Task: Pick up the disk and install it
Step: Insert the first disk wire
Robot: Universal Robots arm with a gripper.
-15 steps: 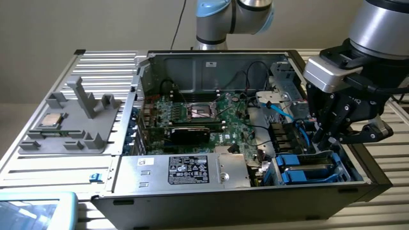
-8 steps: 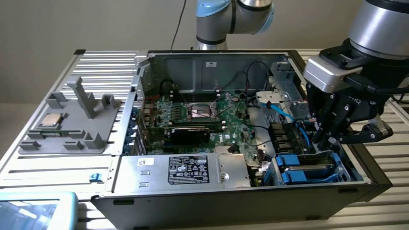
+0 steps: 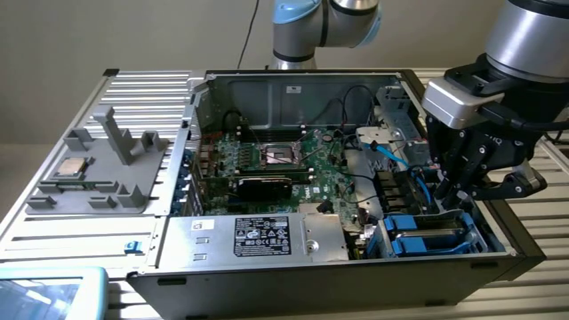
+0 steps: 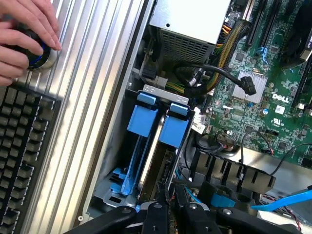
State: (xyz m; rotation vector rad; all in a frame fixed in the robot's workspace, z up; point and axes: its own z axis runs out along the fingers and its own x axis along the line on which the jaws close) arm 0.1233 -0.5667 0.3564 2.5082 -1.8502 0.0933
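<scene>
Gripper clamped on the disk, upright in the drive bay, exterior view's near right. Pickup done; I judge seating unfinished.

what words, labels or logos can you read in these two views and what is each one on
"DELL": white logo on the green motherboard, wrist view.
White sticker just below that logo: blurred, unreadable.
Black label on the silver box: print too small to read.
White sticker on the case's back wall: too small to read.
Keyboard keys: no legends readable.
</scene>
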